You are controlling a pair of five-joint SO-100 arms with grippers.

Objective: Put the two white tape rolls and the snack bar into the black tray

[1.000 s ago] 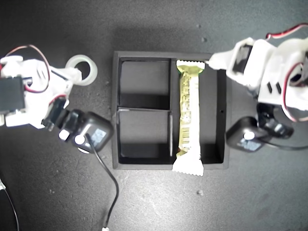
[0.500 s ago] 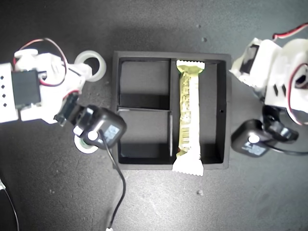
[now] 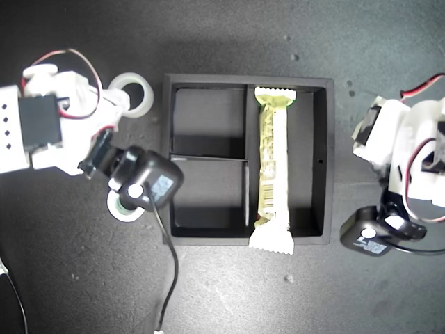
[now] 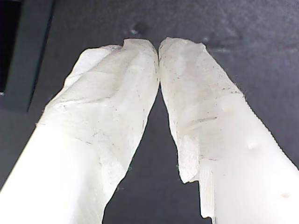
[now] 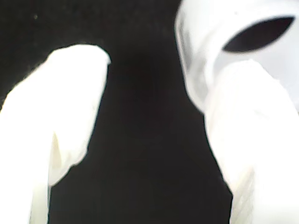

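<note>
My second tool (image 5: 140,93), jaws apart, sits just beside the larger white tape roll (image 3: 131,97), outside the black tray (image 3: 167,125); my first tool (image 4: 159,46) is closed, empty.

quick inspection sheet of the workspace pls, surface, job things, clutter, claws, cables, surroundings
surface: dark matte table, a few pale specks.
job's things: snack bar in the black tray's long compartment, one crimped end over the wall; both small compartments empty. larger tape roll and smaller tape roll on the table at the exterior view's left, outside the tray.
clutter: nothing seen.
claws: my first claw shut, empty; my second claw open, one finger through the larger roll.
cables: black lead trailing from the camera; red wires on both arms.
surroundings: nothing seen.
</note>
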